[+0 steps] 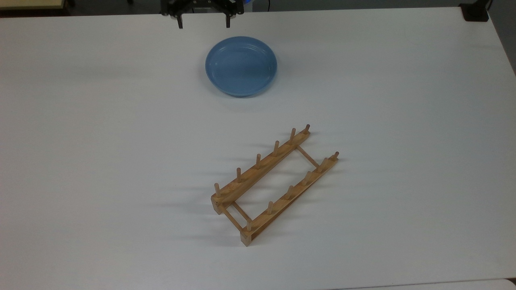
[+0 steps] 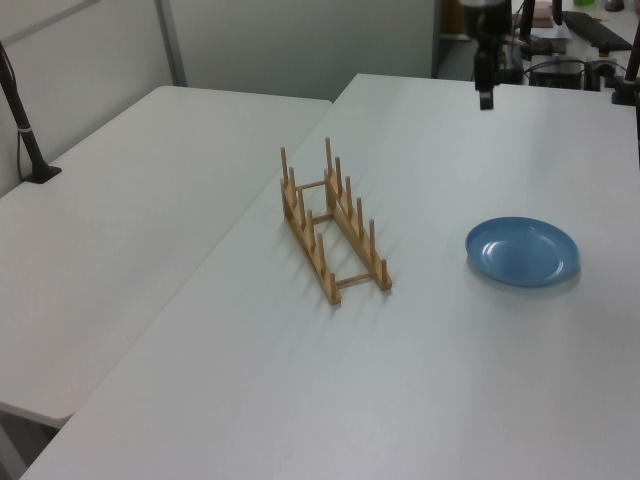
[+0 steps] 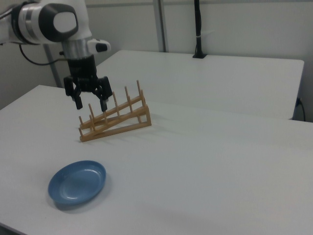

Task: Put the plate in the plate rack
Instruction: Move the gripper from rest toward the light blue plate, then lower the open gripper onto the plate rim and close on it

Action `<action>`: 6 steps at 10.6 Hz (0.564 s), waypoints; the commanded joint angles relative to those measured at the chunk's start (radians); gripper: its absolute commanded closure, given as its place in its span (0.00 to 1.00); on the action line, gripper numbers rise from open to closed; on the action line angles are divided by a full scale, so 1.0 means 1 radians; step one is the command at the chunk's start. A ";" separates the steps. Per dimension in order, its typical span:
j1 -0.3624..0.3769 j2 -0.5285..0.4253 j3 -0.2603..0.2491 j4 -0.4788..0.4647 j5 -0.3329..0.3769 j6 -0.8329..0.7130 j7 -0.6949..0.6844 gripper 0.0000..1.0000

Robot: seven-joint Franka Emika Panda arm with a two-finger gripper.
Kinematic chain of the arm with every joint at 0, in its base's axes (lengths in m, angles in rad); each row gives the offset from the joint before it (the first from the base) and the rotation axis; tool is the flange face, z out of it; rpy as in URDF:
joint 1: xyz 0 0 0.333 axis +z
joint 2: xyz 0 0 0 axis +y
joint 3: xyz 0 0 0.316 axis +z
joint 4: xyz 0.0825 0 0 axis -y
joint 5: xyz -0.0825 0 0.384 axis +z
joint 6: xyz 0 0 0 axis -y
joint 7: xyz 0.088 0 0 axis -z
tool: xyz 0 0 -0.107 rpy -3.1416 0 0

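Note:
The light-blue plate (image 1: 241, 66) lies flat on the white table (image 1: 100, 141), toward the top view's upper middle. It also appears as the plate (image 2: 522, 251) and the plate (image 3: 77, 183). The wooden plate rack (image 1: 274, 185) stands diagonally below it in the top view, with nothing in it; the same rack (image 2: 333, 225) and rack (image 3: 115, 120) show in the side views. My gripper (image 1: 204, 25) hangs open in the air just beyond the plate's far edge, slightly to the top view's left. In the right view the gripper (image 3: 91, 105) points down well above the table, fingers spread. The gripper (image 2: 485, 95) is seen edge-on.
A second white table (image 2: 120, 230) adjoins along the left view's left. A black clamped post (image 2: 22, 115) stands on it, seen as the post (image 3: 198, 29). A black block (image 1: 475, 12) sits at the table's corner at the top view's upper right.

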 commanded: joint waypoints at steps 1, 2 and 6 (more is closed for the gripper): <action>0.004 -0.025 -0.003 -0.161 -0.021 0.135 -0.150 0.00; -0.006 -0.022 -0.002 -0.210 -0.036 0.178 -0.175 0.00; -0.029 0.022 -0.002 -0.370 -0.068 0.355 -0.221 0.00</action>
